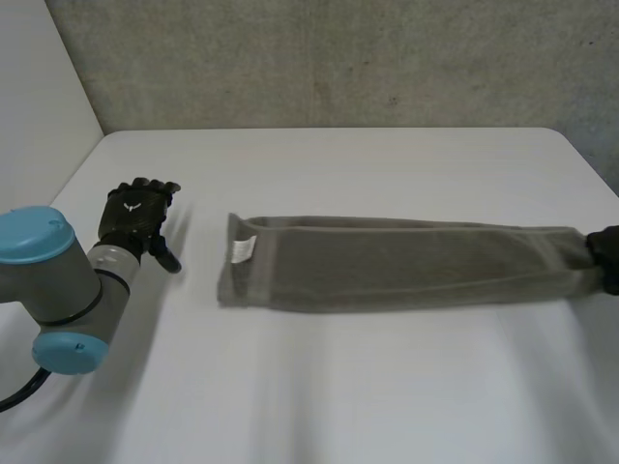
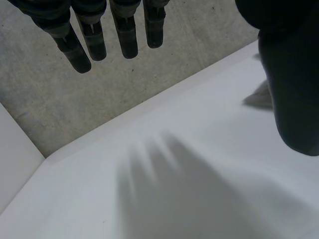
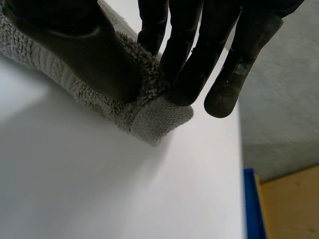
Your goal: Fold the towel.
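Towel (image 1: 406, 263) lay on the white table (image 1: 338, 396) as a long, narrow grey band, already folded lengthwise. In the head view it ran from just left of centre to the right edge of the frame. A small white label (image 1: 243, 249) sat on its left end, and that end rested free on the table surface.

Right hand (image 1: 606, 256) was at the right edge of the frame, at the towel's far right end. In the right wrist view the thumb (image 3: 84, 55) lay on top of the terry pile and the fingers (image 3: 187, 69) came down against the same end from the other side. The end of the cloth was pinched between them. The hemmed corner of the towel stuck out just past the fingertips and was held clear of the table. Beyond the table edge a blue strip (image 3: 251, 204) showed against a grey floor.

Left hand (image 1: 138, 217) was at the middle left of the frame, well apart from the towel's labelled end, with the left arm (image 1: 58, 280) below it at the frame's lower left. In the left wrist view its fingers were straight and slightly spread, with the thumb held off to one side. The hand held nothing and hung above bare table near the back edge. A grey speckled wall (image 1: 338, 58) stood behind the table.
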